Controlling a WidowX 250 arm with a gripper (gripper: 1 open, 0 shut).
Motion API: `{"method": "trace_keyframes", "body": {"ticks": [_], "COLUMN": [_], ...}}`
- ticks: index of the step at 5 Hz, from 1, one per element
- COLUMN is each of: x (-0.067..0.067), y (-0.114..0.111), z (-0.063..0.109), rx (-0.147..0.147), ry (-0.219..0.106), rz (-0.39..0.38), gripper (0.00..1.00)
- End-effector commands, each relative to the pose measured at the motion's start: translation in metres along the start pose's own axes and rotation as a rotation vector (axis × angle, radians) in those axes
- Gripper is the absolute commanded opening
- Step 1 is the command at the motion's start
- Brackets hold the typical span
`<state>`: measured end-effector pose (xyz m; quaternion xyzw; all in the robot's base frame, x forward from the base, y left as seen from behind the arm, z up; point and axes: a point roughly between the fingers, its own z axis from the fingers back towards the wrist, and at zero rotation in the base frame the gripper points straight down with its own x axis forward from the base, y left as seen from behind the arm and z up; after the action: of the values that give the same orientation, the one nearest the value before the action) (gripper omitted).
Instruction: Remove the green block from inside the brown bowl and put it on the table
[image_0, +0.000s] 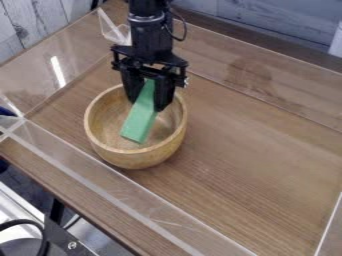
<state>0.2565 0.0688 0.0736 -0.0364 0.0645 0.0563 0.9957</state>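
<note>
The pincer (148, 88) pointed straight down, clenched on the upper end of the green block (139, 118). The block hung tilted, its lower end inside the brown bowl (102, 140). The bowl sat on the table (254, 150), near the clear wall (80, 185).

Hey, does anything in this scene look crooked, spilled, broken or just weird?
Only the green block: it hangs tilted, top end clamped in the gripper, lower end down inside the brown bowl. That fits a lift in progress. Nothing looks spilled or damaged on the table.
</note>
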Motion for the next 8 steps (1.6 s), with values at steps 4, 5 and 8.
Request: {"method": "trace_keyframes", "body": {"ticks": [4,5,8], "x": [0.012,0.013,0.011], "y": [-0.026,-0.043,-0.107], "z": [0.046,0.048,0.024], "rx": [-0.014,-0.026,-0.036], "ry": [-0.125,-0.127,-0.096], "rz": [-0.029,-0.058,-0.126], "gripper": [0.0,0.0,0.0]}}
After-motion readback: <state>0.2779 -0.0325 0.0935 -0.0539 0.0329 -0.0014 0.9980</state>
